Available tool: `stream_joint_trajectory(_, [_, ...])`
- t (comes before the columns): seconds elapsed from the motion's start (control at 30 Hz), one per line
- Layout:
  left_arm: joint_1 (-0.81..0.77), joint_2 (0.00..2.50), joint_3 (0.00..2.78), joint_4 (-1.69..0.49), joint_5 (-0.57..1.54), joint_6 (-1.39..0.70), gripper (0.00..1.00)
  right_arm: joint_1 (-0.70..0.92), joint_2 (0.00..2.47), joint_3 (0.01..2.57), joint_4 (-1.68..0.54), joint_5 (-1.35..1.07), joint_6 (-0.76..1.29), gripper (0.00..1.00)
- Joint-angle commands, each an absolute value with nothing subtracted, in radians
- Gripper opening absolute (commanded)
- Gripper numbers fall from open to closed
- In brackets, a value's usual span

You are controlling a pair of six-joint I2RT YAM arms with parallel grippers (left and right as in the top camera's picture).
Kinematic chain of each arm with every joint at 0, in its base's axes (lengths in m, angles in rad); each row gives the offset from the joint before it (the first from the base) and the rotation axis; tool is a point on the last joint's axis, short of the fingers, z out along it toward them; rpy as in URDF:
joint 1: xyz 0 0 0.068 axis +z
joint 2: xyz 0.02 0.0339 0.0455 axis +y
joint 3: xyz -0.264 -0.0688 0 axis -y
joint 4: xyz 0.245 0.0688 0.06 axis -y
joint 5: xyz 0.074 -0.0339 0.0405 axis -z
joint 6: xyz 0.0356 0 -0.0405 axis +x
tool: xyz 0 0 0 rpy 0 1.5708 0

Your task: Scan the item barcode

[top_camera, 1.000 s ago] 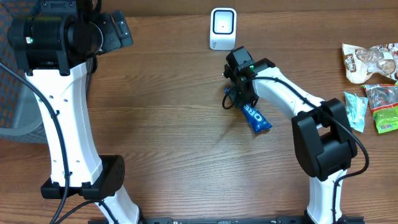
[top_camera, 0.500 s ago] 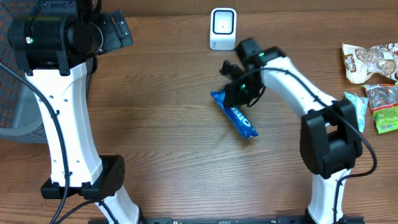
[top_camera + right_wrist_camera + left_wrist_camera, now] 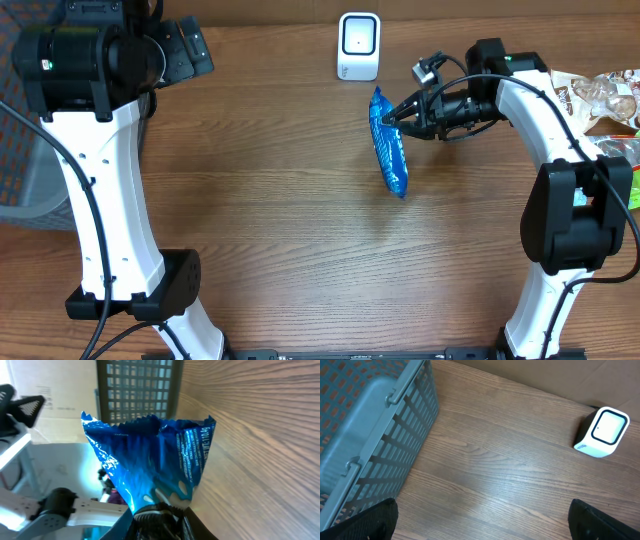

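Right gripper [image 3: 393, 113] is clenched on the body of the blue snack packet [image 3: 388, 152], part way in from one end. The packet looks lifted off the table [image 3: 260, 200], in front of the white scanner [image 3: 359, 45] and slightly to its right. Left gripper [image 3: 482, 521] is wide open, holding nothing, parked by the grey basket [image 3: 370, 435] at the left edge. Risks: the pinch is off-centre on the packet's body, so the foil could slide out if the wrist swings. The packet also looks edge-on to the scanner window, so the barcode may never face it. Crinkled foil could glare and spoil the read. Which face carries the barcode is unclear.
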State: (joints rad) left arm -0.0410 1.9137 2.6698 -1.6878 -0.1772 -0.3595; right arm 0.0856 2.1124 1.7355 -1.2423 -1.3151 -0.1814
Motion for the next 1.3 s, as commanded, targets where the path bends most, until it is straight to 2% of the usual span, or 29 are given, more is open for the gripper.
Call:
stream_joint_trajectory(0.0, [-0.039,1.909,2.670,-1.689,-0.191,-0.352,1.00,0.098,2.093,1.749,-1.224,-1.384,-0.127,0.22])
stream_joint_trajectory(0.17, [-0.039,1.909,2.670,-1.689,-0.191,-0.352,1.00,0.119,2.094,1.666,-1.087,-1.363,0.002,0.13])
stream_joint_trajectory(0.3, [-0.039,1.909,2.670,-1.689,-0.191,-0.352,1.00,0.139,2.094,1.555,-0.903,-1.403,0.111,0.13])
stream_joint_trajectory(0.43, [-0.039,1.909,2.670,-1.689,-0.191,-0.352,1.00,0.175,2.094,1.460,-0.733,-1.531,0.129,0.33])
stream_joint_trajectory(0.5, [-0.039,1.909,2.670,-1.689,-0.191,-0.352,1.00,0.186,2.094,1.439,-0.701,-1.539,0.132,0.38])
stream_joint_trajectory(0.6, [-0.039,1.909,2.670,-1.689,-0.191,-0.352,1.00,0.187,2.094,1.432,-0.704,-1.498,0.132,0.40])
stream_joint_trajectory(0.77, [-0.039,1.909,2.670,-1.689,-0.191,-0.352,1.00,0.180,2.094,1.439,-0.721,-1.181,0.192,0.40])
stream_joint_trajectory(0.93, [-0.039,1.909,2.670,-1.689,-0.191,-0.352,1.00,0.231,2.093,1.500,-0.853,-0.956,0.144,0.41])
stream_joint_trajectory(1.07, [-0.039,1.909,2.670,-1.689,-0.191,-0.352,1.00,0.285,2.093,1.533,-0.989,-0.678,0.104,0.42])
stream_joint_trajectory(1.27, [-0.039,1.909,2.670,-1.689,-0.191,-0.352,1.00,0.299,2.093,1.478,-1.056,-0.621,0.141,0.47])
